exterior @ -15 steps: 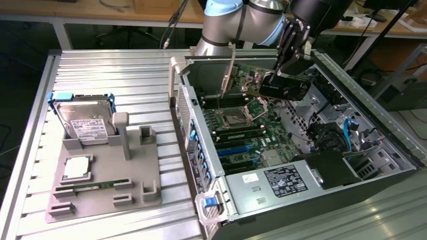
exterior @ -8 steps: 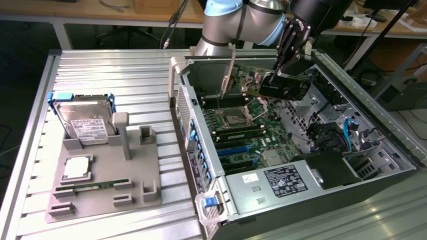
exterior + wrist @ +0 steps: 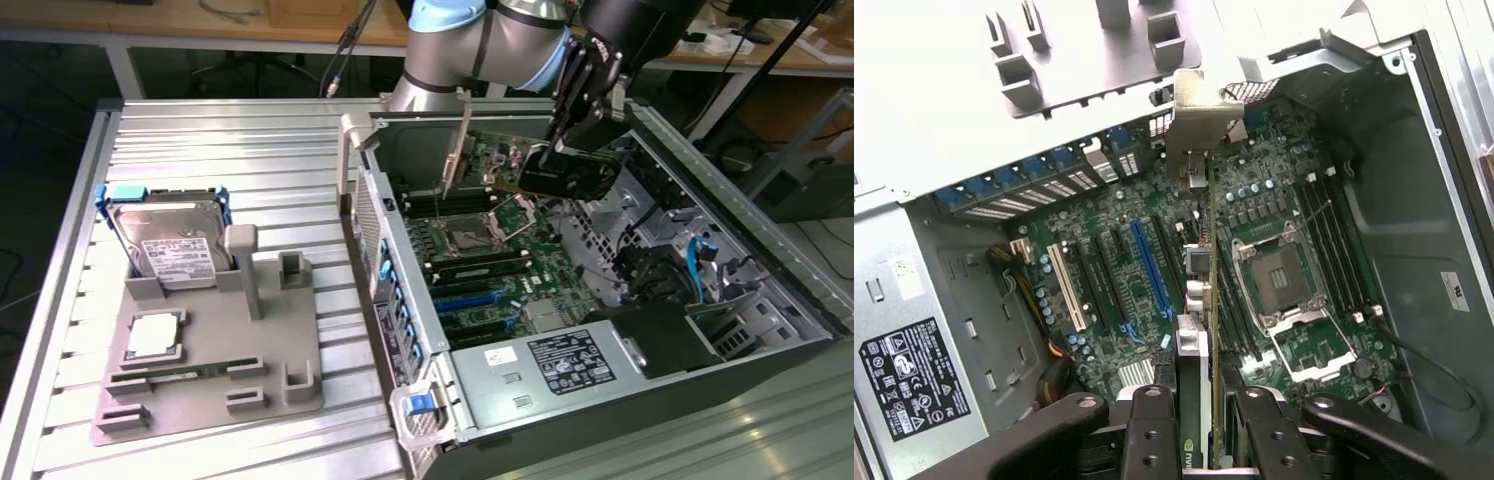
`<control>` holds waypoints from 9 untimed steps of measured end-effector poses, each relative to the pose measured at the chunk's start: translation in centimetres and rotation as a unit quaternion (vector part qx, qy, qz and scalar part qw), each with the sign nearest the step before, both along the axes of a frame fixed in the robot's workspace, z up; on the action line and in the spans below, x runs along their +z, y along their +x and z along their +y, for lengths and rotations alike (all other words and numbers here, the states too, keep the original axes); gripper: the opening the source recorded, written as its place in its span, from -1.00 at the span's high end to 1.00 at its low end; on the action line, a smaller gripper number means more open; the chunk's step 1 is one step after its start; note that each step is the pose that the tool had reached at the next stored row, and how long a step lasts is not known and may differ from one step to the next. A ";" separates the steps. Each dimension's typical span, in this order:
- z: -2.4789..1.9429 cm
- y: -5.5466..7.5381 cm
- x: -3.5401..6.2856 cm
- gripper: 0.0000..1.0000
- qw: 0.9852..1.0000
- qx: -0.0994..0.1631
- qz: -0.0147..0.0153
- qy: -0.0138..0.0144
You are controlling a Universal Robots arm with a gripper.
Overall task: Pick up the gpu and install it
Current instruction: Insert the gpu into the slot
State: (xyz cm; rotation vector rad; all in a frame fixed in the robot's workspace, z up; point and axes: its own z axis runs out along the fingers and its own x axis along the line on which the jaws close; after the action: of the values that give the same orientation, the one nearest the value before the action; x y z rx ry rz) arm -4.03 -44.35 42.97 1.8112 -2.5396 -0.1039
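Counter (image 3: pixel 200 130) of ribbed metal carries an open computer case (image 3: pixel 787 300) on the exterior view's right and a gray tray (image 3: pixel 214 400) on its left, the two just beside each other. The arm (image 3: pixel 467 40) reaches over the far end of the case. Inside lies the motherboard (image 3: pixel 467 250) (image 3: pixel 1104 250), with a labelled power supply (image 3: pixel 561 365) at the near end.

On the tray a hard drive (image 3: pixel 171 245) stands in its blue-edged holder, a square chip (image 3: pixel 154 335) lies nearer, and a memory stick (image 3: pixel 187 372) sits in a slot nearer still.

The gripper (image 3: pixel 567 170) (image 3: pixel 1204 400) hangs over the open case, above the far part of the board. Its fingers (image 3: pixel 1154 430) are clamped on the gpu (image 3: pixel 487 165) (image 3: pixel 1209 250), one on each face. The card is held on edge over the board. In the wrist view it runs between the blue slot (image 3: pixel 1149 265) and the processor socket (image 3: pixel 1279 275) (image 3: pixel 474 235). Its silver bracket (image 3: pixel 458 150) (image 3: pixel 1199 115) stands upright at the end toward the case wall that faces the tray. The card's lower edge touches no slot.
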 end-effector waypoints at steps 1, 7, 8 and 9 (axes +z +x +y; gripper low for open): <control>0.00 0.0 0.00 0.46 1.000 0.001 0.000 0.000; 0.00 0.0 0.00 0.46 1.000 0.014 0.000 0.000; 0.00 0.0 0.00 0.46 1.000 0.019 0.000 0.000; 0.00 0.0 0.00 0.46 1.000 0.024 0.000 0.000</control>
State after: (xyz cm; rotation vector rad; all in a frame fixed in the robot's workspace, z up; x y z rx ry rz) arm -4.03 -44.35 42.96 1.8710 -2.4936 -0.1024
